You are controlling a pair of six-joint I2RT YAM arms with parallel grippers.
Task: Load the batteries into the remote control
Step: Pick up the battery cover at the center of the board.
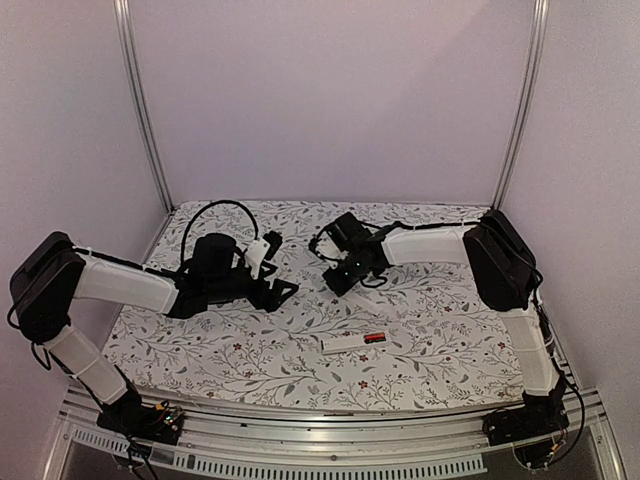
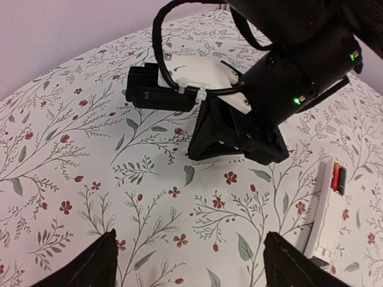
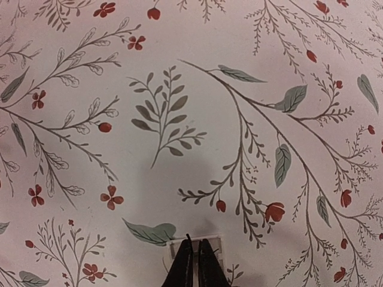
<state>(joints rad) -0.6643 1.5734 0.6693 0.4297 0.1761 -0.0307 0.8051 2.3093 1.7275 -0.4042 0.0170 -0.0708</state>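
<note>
The remote control (image 1: pixel 353 342) lies on the floral cloth near the front middle, a slim white bar, also in the left wrist view (image 2: pixel 326 218) at the right edge. Red-orange and black batteries (image 2: pixel 339 178) sit in its open end (image 1: pixel 374 338). My left gripper (image 1: pixel 283 291) hovers left of centre, open, with only cloth between its fingers (image 2: pixel 90 266). My right gripper (image 1: pixel 337 283) points down behind the remote. Its jaws are pinched almost together on the edge of a thin white cover strip (image 3: pixel 194 244), which shows under it (image 2: pixel 218 160) in the left wrist view.
The floral cloth (image 1: pixel 420 300) covers the whole table between pale lilac side walls. The two grippers stand close together near the centre, with the right arm's wrist and cable (image 2: pixel 179 89) right in front of the left gripper.
</note>
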